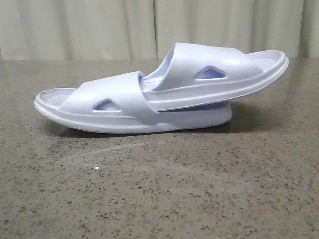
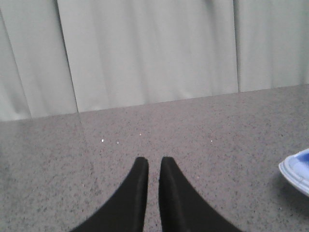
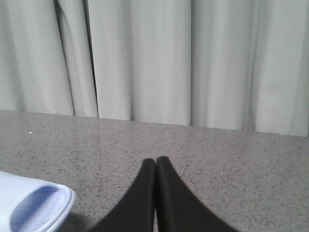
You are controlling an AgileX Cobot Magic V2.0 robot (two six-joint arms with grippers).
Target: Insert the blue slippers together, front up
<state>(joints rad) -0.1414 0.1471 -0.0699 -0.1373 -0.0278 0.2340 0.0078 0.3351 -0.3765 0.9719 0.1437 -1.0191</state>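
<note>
Pale blue foam catches the eye first: the two blue slippers [image 1: 159, 89] sit nested in the middle of the speckled stone table [image 1: 159, 199], side-on to the front camera. The lower slipper [image 1: 107, 107] lies flat with its open end to the left, and the upper slipper [image 1: 219, 72] has one end pushed under the lower one's strap, its far end riding up and overhanging on the right.

Neither arm shows in the front view. At the left wrist, the left gripper [image 2: 153, 166] holds nothing, its fingers close with only a thin slit between them, and a slipper edge shows off to one side. The right gripper [image 3: 155, 164] is clenched on nothing, fingertips touching, with a slipper end nearby.

By my reckoning the joining looks done, so the risk is disturbance. The upper slipper rests tilted and only partly supported; a nudge from either arm could tip it sideways or slide it out from under the strap. Foam this light would shift easily on the smooth stone
</note>
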